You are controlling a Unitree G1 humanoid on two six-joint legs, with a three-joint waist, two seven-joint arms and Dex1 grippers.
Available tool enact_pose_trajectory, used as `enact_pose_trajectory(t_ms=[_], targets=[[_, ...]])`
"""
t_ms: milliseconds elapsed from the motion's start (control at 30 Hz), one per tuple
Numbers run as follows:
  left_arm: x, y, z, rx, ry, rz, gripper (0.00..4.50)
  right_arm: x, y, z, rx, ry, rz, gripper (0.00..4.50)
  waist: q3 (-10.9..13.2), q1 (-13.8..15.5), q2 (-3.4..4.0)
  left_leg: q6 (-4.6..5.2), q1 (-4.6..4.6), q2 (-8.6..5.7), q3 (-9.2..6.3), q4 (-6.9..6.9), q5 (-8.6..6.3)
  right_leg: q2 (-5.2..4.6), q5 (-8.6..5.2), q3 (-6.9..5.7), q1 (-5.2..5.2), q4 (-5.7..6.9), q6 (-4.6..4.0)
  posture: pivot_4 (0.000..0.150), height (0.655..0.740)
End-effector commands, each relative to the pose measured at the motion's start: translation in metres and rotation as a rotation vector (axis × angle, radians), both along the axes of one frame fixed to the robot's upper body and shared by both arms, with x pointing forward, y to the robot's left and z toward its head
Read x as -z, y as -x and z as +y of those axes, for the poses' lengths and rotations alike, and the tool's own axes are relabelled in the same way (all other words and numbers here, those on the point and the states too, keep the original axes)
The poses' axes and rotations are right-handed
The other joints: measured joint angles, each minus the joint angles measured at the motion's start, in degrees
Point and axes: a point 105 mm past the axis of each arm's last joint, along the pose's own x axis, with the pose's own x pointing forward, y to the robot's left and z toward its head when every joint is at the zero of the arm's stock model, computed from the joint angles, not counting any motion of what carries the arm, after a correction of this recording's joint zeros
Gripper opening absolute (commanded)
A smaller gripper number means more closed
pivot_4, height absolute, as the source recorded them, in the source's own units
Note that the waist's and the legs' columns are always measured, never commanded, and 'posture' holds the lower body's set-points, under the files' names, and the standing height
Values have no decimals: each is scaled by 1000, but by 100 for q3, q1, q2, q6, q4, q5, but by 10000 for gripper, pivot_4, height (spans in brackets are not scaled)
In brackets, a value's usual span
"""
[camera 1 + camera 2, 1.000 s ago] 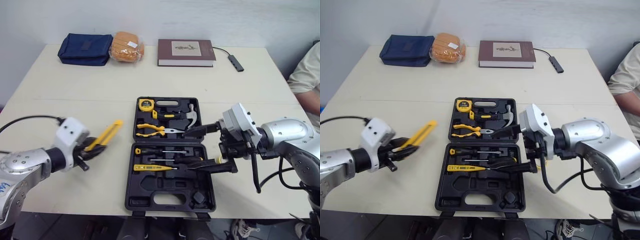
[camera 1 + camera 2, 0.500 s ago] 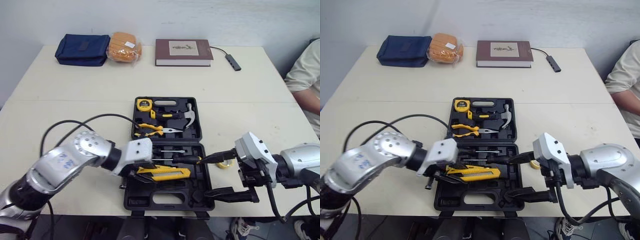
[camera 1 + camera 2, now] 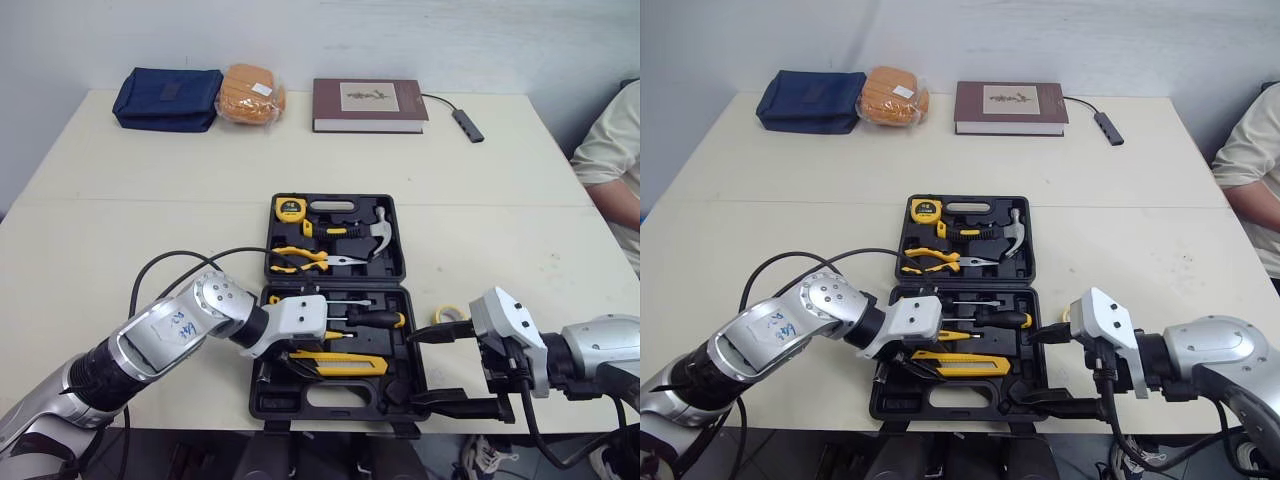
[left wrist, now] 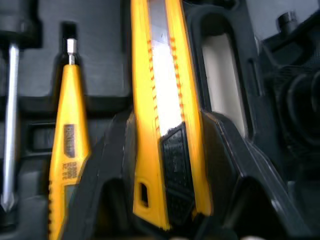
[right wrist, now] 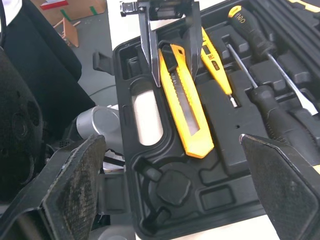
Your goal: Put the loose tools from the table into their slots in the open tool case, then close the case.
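Note:
The open black tool case lies at the table's front centre. Its lid half holds a tape measure, pliers and a hammer. The near half holds screwdrivers and a yellow tester pen. My left gripper is shut on a yellow utility knife, which lies low in the near half beside the tester pen; its fingers flank the handle end. My right gripper stands open at the case's front right corner, holding nothing. A small yellow tape roll lies on the table right of the case.
Along the far edge lie a blue pouch, a bagged bread loaf, a brown book and a cable hub. A person's arm shows at the right edge. Bare table spreads left of the case.
My left arm swung in from the table's left, carrying the utility knife, and lowered it into the case's near half. My right gripper drew back from over the case to its front right corner.

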Motion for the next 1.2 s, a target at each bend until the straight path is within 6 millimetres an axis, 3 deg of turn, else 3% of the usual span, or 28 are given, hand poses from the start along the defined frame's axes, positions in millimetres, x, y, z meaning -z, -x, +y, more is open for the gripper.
enact_pose_trajectory(t_ms=[33, 133, 200, 400, 567, 667, 933, 1100, 1200], targets=[[9, 1, 1, 16, -42, -27, 11983, -7, -1, -2, -14, 16, -53, 45000, 0, 0, 0, 0, 1, 0, 0, 0, 0, 0, 0, 0, 1, 0, 0, 1500, 7400], [10, -6, 0, -15, -35, -49, 11983, -5, -1, -1, -14, 12, -53, 45000, -1, 3, 0, 0, 2, 0, -1, 0, 0, 0, 0, 0, 2, 1, 0, 1500, 7400], [5, 1, -1, -9, -5, -5, 22089, -4, 0, -1, -13, 12, -50, 45000, -1, 2, 0, 0, 4, 0, -1, 6, 0, -1, 0, 0, 5, 5, 0, 1500, 7400], [-13, 7, 8, -20, 78, 58, 44320, -3, -1, -3, -14, 18, -45, 45000, 0, -11, 0, 1, 2, 1, -6, 8, -1, -1, 0, 0, 4, 7, 0, 1500, 7400], [-23, 4, 0, 35, 294, -48, 44320, -3, -2, -4, -21, 22, -49, 45000, -1, -4, 1, 0, 3, 1, -7, 13, -1, -3, 0, -1, 3, 9, -1, 1500, 7400], [-28, 5, -5, 62, 430, -76, 36364, -3, -3, -3, -24, 20, -51, 45000, 0, 4, 0, 3, 0, 1, -9, 14, -3, -6, 0, -3, 5, 4, -1, 1500, 7400], [-8, 7, -6, 54, 473, -19, 392, -5, -4, 3, -41, 3, -63, 45000, 0, -9, 0, 4, 1, 0, -9, 15, -3, -7, 0, -7, 4, 10, -1, 1500, 7400], [10, 9, -4, 75, 397, -7, 392, -5, -7, 6, -43, -1, -77, 45000, 0, -8, 0, 4, 1, 0, -8, 15, -3, -7, 0, -6, 4, 10, -1, 1500, 7400], [26, 2, -3, 81, 317, -84, 392, -5, -9, 7, -40, -2, -83, 45000, -1, -2, 0, 4, 1, -1, -8, 15, -4, -7, 0, -6, 4, 9, -1, 1500, 7400]])
